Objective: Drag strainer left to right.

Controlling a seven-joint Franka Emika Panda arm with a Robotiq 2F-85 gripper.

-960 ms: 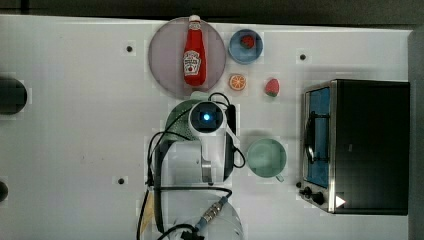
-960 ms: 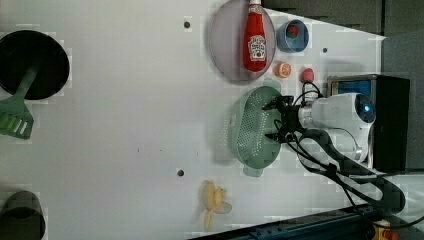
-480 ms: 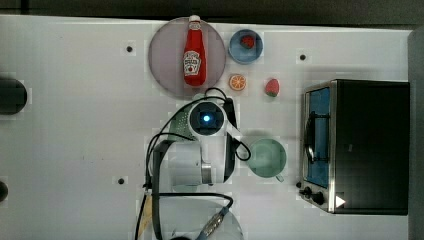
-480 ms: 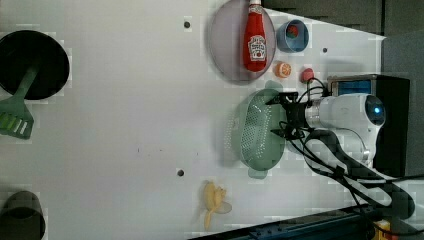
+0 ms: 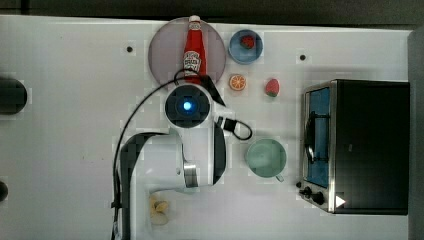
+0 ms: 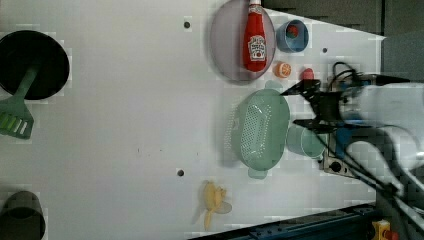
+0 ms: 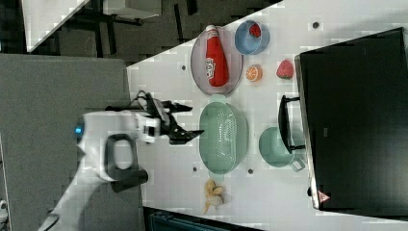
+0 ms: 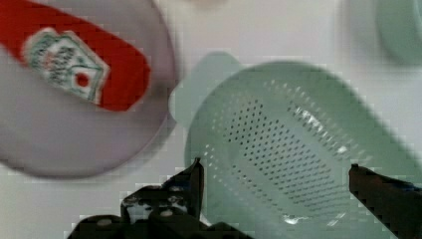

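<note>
White tabletop (image 5: 60, 150) seen from several cameras, with a dark toaster oven (image 5: 357, 145) at its 3 o'clock edge in the top view. The strainer (image 6: 257, 130) sits upright near the table's middle in the left view, with a grey plate (image 6: 225, 45) carrying a ketchup bottle (image 6: 256, 42) at its 12 o'clock, a green mug (image 6: 305, 141) just beside it at 3 o'clock, and a banana (image 6: 214, 204) at about 7 o'clock. The gripper (image 7: 185, 120) hangs above the strainer, clear of it, its fingers spread wide and holding nothing; the wrist view looks down between them into the perforated bowl (image 8: 293, 149). Judged from this pose, the wide spread suits straddling the rim for a drag; the mug so near could obstruct the path.
</note>
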